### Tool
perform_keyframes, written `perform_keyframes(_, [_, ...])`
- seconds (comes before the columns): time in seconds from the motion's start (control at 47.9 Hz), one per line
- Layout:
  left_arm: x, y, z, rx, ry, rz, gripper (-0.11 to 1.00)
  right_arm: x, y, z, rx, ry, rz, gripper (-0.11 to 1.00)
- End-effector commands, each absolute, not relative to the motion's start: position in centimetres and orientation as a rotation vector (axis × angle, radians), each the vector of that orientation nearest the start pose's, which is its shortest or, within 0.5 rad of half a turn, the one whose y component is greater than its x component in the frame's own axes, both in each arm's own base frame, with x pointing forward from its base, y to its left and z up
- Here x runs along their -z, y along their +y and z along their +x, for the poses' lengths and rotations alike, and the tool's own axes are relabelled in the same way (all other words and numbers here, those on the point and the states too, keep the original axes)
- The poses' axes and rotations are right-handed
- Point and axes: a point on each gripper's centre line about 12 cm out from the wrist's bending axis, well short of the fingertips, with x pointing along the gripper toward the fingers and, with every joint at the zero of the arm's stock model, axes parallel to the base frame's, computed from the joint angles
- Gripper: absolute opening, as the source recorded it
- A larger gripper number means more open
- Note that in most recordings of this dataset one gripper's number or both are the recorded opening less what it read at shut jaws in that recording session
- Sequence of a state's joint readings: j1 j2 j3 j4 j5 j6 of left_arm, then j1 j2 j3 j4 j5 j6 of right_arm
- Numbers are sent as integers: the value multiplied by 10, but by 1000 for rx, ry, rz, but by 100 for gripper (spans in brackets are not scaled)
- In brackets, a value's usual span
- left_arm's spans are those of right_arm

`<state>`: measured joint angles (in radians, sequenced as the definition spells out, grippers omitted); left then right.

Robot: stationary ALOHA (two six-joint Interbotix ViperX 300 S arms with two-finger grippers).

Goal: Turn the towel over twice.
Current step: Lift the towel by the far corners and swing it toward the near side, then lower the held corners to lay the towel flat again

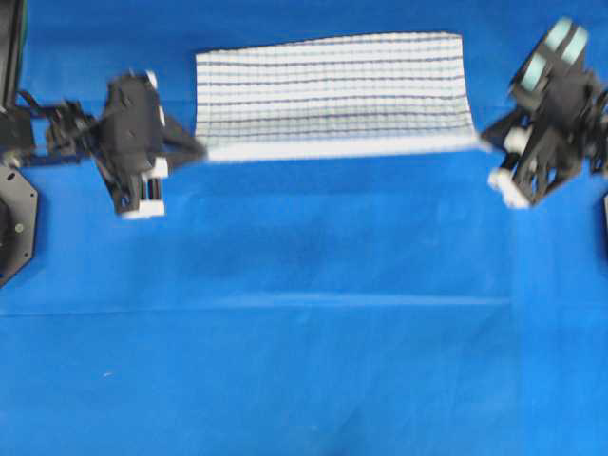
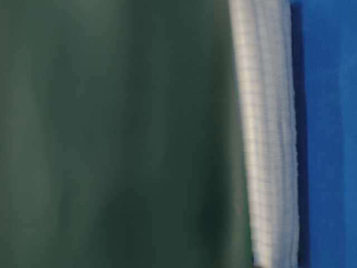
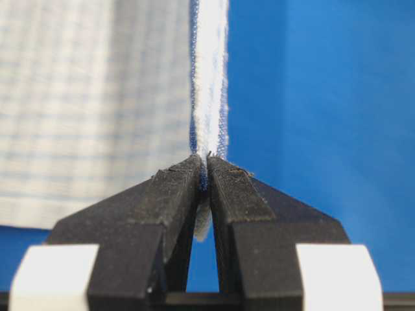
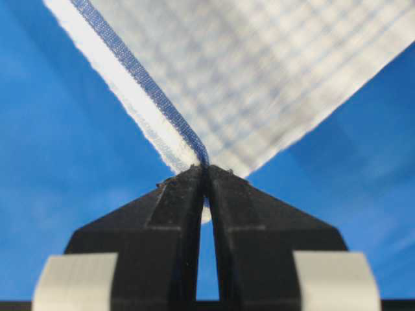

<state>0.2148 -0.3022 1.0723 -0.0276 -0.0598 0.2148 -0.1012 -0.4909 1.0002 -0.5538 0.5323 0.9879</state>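
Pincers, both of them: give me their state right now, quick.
Left pincer: closed, holding the towel by a corner of its hem.
Right pincer: closed, holding the towel's other near corner.

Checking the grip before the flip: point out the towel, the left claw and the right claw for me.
towel (image 1: pixel 332 85): overhead view, middle of the striped cloth.
left claw (image 3: pixel 206 163): left wrist view, fingertips pinching the white hem.
right claw (image 4: pixel 206 172): right wrist view, tips shut on the corner.
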Motion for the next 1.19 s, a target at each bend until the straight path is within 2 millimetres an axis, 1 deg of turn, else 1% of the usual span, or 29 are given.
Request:
perform_keyframes(0.0, [-135, 45, 270, -110, 747, 66, 4, -164, -39, 237, 539, 893, 406, 5])
perform_keyframes(0.104, [-113, 24, 269, -43, 809, 68, 4, -144, -17, 241, 495, 932, 453, 5])
perform_keyframes(0.251, [-96, -1, 271, 23, 827, 56, 4, -121, 16, 248, 462, 1006, 493, 5])
perform_keyframes(0.334, [-89, -12, 270, 42, 837, 32, 4, -114, 31, 252, 449, 1032, 495, 5])
perform_keyframes(0.438, [-83, -24, 269, 66, 855, 7, 4, -111, 46, 256, 442, 1052, 481, 5])
perform_keyframes(0.647, [-80, -48, 266, 122, 866, -7, 4, -111, 66, 262, 429, 1065, 471, 5])
perform_keyframes(0.877, [-80, -60, 264, 147, 871, -28, 4, -111, 84, 269, 393, 1070, 459, 5])
perform_keyframes(1.169, [-81, -64, 268, 157, 862, -25, 4, -112, 88, 270, 383, 1069, 456, 5])
